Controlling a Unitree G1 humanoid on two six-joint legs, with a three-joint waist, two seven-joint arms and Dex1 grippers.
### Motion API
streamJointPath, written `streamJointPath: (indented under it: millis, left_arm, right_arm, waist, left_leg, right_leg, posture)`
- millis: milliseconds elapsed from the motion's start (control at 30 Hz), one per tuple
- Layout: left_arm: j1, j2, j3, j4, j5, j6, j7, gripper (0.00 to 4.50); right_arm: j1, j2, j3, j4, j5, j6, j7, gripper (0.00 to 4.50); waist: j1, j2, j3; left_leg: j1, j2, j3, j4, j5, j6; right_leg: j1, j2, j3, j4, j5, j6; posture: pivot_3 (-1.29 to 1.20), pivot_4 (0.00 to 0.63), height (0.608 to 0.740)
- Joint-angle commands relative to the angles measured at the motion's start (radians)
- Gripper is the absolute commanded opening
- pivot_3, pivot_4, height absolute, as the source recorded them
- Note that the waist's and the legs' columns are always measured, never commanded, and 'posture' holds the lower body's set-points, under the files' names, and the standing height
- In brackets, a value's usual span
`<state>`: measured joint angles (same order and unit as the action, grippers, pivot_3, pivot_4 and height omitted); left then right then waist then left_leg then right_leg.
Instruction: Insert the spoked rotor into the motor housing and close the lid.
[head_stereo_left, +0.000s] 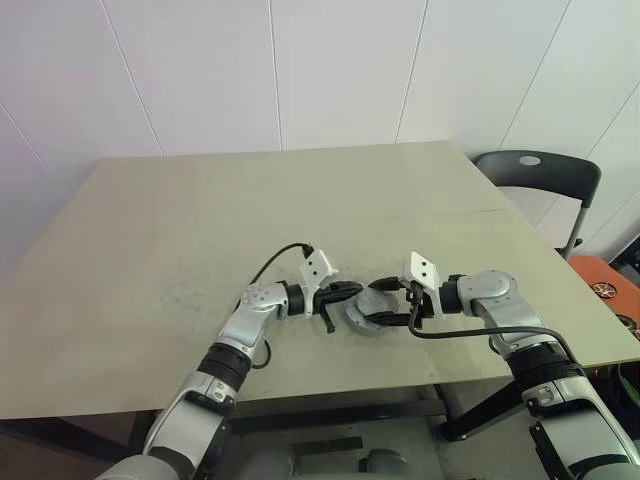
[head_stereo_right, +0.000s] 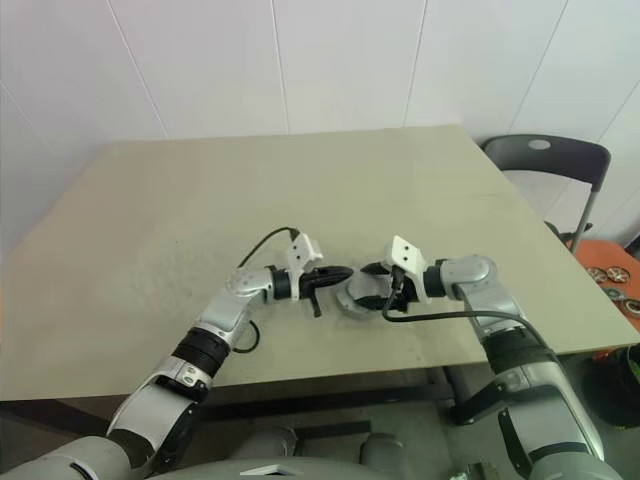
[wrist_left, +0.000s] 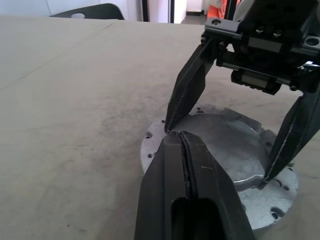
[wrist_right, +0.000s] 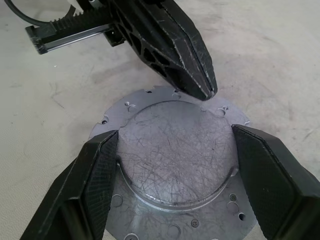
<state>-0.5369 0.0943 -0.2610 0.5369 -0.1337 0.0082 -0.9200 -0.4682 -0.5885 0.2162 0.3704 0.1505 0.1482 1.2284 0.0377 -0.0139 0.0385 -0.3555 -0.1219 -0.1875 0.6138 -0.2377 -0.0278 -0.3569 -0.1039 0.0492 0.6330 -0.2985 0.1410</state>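
**A:** What do you have in front of you?

**B:** A bare beige table (head_stereo_left: 200, 230) fills the middle of the head views. Low and centre sits a flat round grey metal disc, the lid (wrist_right: 177, 150), scratched on top, with a raised middle plate and a flange dotted with small holes. It lies flat. Whatever sits under it is hidden, so you cannot tell from here whether the rotor and housing are beneath.

**A:** And your grippers?

**B:** Your right gripper (wrist_right: 175, 175), reaching in from the right of the head view, has its two black fingers spread wide, one on each side of the raised plate. Both tips sit at the plate's edge; whether they press on it you cannot tell. Your left gripper (wrist_left: 186, 150), coming from the left, has its fingers pressed together into a single wedge, empty, with the tip at the far rim of the plate, just beside one right finger.

**A:** What could go wrong?

**B:** In my judgement, three things. If the closed left tip pushes sideways instead of down, the lid could slide or tip on one edge and seat crooked. The two grippers are very close, so a small move could knock them together. And if the right fingers let go or close unevenly, the lid could turn out of alignment.
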Motion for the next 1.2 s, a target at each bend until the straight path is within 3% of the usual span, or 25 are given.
streamJointPath:
  millis: [33,200,433,567,867,1033,1200]
  left_arm:
    - [-0.022,-0.026,-0.004,-0.018,-0.004,-0.003,-0.007,0.0]
    - [-0.036,-0.025,-0.088,0.03,0.105,0.043,0.019,0.0]
    - [-0.028,0.019,-0.172,0.044,0.195,0.2,0.023,0.0]
    - [-0.027,0.03,-0.18,0.033,0.205,0.217,0.032,0.0]
    - [-0.02,0.036,-0.157,0.011,0.18,0.227,0.04,0.0]
    - [0.0,0.035,-0.146,-0.008,0.151,0.228,0.017,0.0]
    - [0.023,0.07,-0.148,-0.063,0.126,0.239,-0.047,0.0]
  right_arm:
    - [0.045,0.009,0.046,0.04,-0.058,0.04,-0.031,3.21]
    - [0.024,0.016,0.042,0.038,-0.058,0.049,-0.035,3.21]
    - [-0.01,0.042,-0.023,-0.09,0.06,0.259,-0.031,3.21]
    - [-0.026,0.037,-0.041,-0.092,0.056,0.279,-0.048,4.46]
    - [-0.033,0.015,-0.047,-0.07,0.08,0.298,-0.003,4.46]
    - [-0.052,-0.023,-0.11,-0.036,0.172,0.368,0.093,4.46]
    - [-0.109,-0.032,-0.201,0.047,0.218,0.424,0.043,4.46]
  waist:
    - [0.0,0.0,0.0]
    - [0.001,0.0,0.0]
    - [0.0,0.002,-0.012]
    - [0.002,0.002,-0.012]
    - [0.002,0.002,-0.012]
    - [0.002,0.002,-0.012]
    - [0.0,0.003,-0.012]
  left_leg:
    - [0.0,0.0,0.0,0.0,0.0,0.0]
    - [0.0,0.0,0.0,0.0,0.0,0.0]
    - [0.0,0.001,0.0,-0.001,-0.001,-0.002]
    - [0.0,0.002,0.0,-0.001,-0.002,-0.002]
    - [0.0,0.002,0.0,-0.001,-0.002,-0.003]
    - [-0.001,0.002,0.0,-0.001,-0.002,-0.003]
    - [-0.002,0.002,0.0,-0.001,-0.004,-0.002]
  right_leg:
    - [0.0,0.0,0.0,0.0,0.0,0.0]
    - [0.0,0.001,0.0,0.0,0.0,0.0]
    - [0.0,0.001,0.0,-0.001,-0.002,-0.001]
    - [0.0,0.001,0.0,-0.001,-0.002,-0.001]
    - [0.0,0.001,0.0,-0.002,-0.002,-0.001]
    - [0.0,0.001,0.0,-0.003,-0.002,-0.001]
    - [-0.002,0.001,0.0,-0.003,0.0,0.0]
  posture:
    - [0.0,0.0,0.74]
    - [0.0,0.0,0.74]
    - [0.0,0.0,0.74]
    - [0.0,0.0,0.74]
    - [0.0,0.0,0.74]
    - [0.0,0.0,0.74]
    - [0.0,0.0,0.74]
